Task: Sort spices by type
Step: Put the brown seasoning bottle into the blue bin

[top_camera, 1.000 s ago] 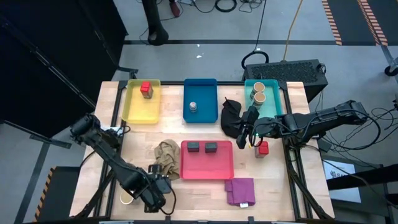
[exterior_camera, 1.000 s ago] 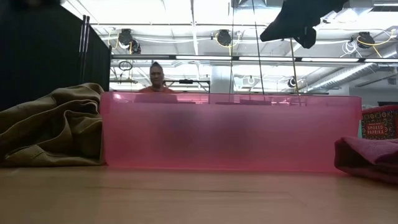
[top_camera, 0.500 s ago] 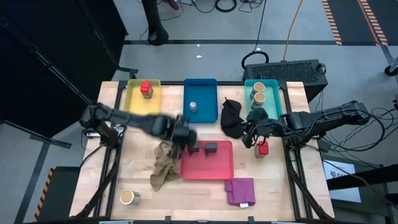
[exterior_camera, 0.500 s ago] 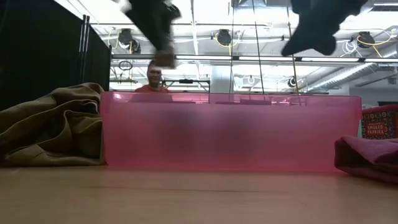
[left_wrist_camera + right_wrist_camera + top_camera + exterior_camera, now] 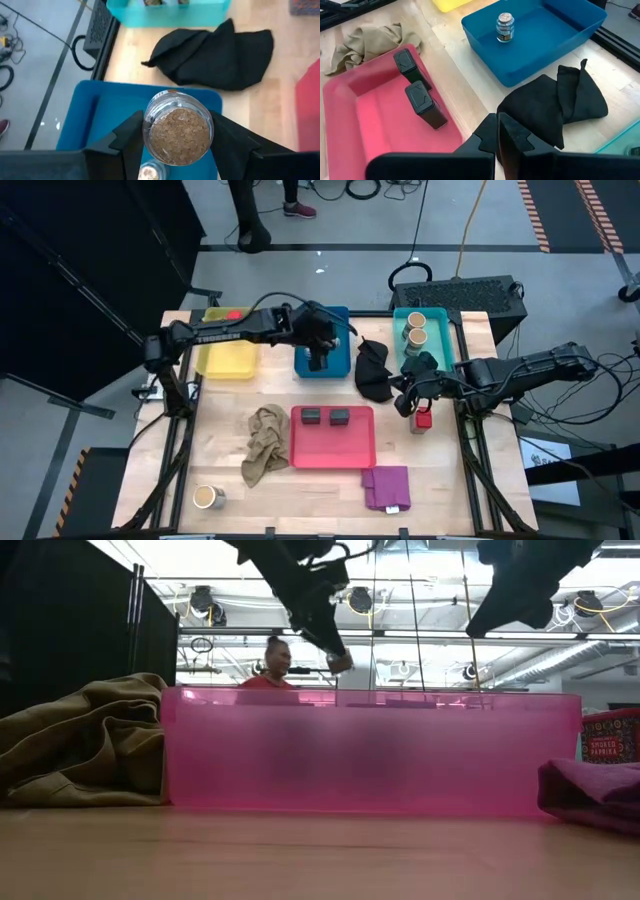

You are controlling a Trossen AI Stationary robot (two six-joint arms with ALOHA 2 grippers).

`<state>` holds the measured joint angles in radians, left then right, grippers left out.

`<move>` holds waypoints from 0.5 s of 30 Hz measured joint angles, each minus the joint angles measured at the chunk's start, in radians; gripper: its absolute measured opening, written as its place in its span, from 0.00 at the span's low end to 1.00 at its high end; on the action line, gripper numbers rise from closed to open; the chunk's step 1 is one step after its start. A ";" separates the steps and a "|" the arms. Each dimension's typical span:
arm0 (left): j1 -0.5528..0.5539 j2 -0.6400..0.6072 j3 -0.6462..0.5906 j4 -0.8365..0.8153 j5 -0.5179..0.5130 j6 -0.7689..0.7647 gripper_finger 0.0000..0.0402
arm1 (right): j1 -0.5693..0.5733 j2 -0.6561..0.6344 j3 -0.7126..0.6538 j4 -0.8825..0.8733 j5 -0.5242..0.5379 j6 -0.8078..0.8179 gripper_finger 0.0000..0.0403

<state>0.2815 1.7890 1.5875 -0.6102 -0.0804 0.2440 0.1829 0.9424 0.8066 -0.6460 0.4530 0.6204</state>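
Observation:
My left gripper (image 5: 318, 352) hangs over the blue tray (image 5: 322, 320), shut on a small round clear jar of brown spice (image 5: 177, 131). A silver-lidded tin (image 5: 505, 26) stands in that tray. My right gripper (image 5: 500, 131) is shut and holds nothing, above the table between the black cloth (image 5: 373, 370) and a red cube (image 5: 422, 420). Two dark grey tins (image 5: 326, 416) stand in the pink tray. Two tan jars (image 5: 416, 328) sit in the teal tray. A red cube (image 5: 235, 314) sits in the yellow tray. Another tan jar (image 5: 207, 497) stands near the table's near-left corner. My left gripper pinches the small jar by its round side wall (image 5: 147, 131) between the two fingers (image 5: 131, 137), coming from above and pointing down. The jar is lifted clear above the blue tray, and its brown-filled round end faces the wrist camera.
A beige cloth (image 5: 262, 445) lies left of the pink tray (image 5: 333, 442) and a purple cloth (image 5: 387, 486) lies near its near-right corner. The left arm crosses over the yellow tray (image 5: 228, 358). A person stands beyond the table's far edge (image 5: 272, 665).
My left arm has swung from the table's near-left corner toward the far edge, to above the blue tray. The beige cloth, partly hidden before, now lies in full view. My right gripper has shifted slightly toward the red cube on the table.

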 joint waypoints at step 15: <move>0.052 0.149 0.000 -0.054 0.070 0.022 0.47 | 0.000 0.000 0.000 0.011 0.000 -0.009 0.00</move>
<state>0.3333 1.9377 1.5875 -0.6640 -0.0105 0.2662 0.1825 0.9424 0.8066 -0.6353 0.4526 0.6116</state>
